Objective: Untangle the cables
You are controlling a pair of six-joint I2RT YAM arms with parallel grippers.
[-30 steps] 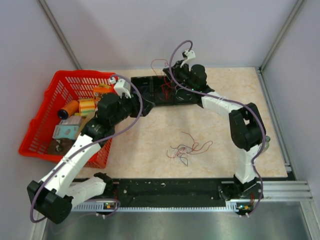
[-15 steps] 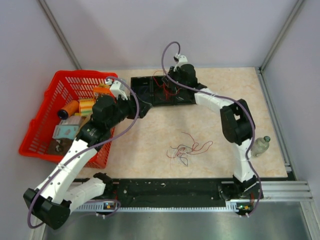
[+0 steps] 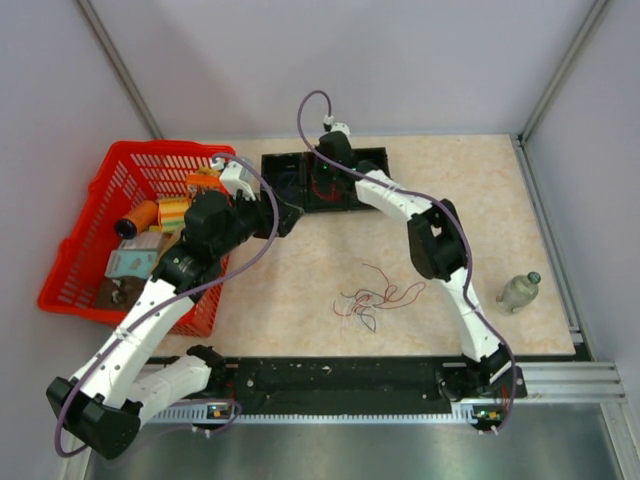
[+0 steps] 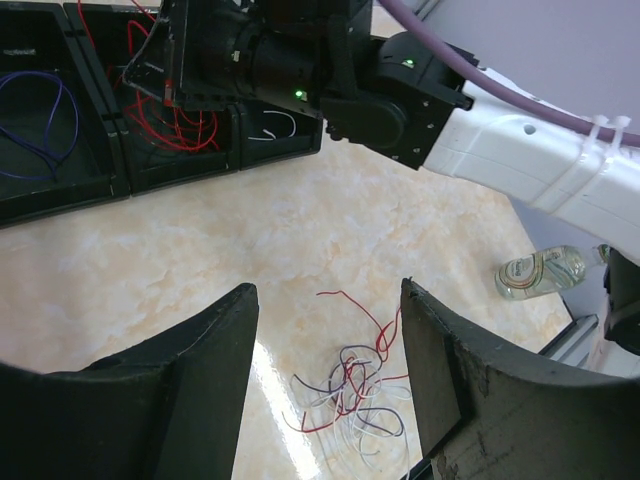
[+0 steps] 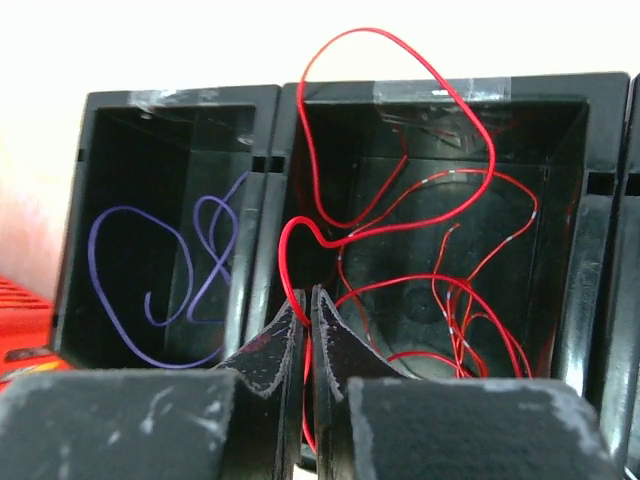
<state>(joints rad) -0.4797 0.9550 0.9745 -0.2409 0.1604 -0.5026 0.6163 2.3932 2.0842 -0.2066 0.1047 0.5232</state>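
My right gripper [image 5: 305, 318] is clenched on a hair-thin red wire [image 5: 285, 245] (limp, weightless, probably slippery), best pinched deep in the jaws; my left gripper [image 4: 328, 365] gapes empty.

Pale grey walls [image 3: 330, 60] on 3 sides w/ alu posts [image 3: 120, 65] in back corners, beige marble-look table [image 3: 290, 280] under soft, even light, black strip [image 3: 330, 375] along near edge, alu rail [image 3: 585, 375] at right, grey metal sheet [image 3: 350, 450] in front.
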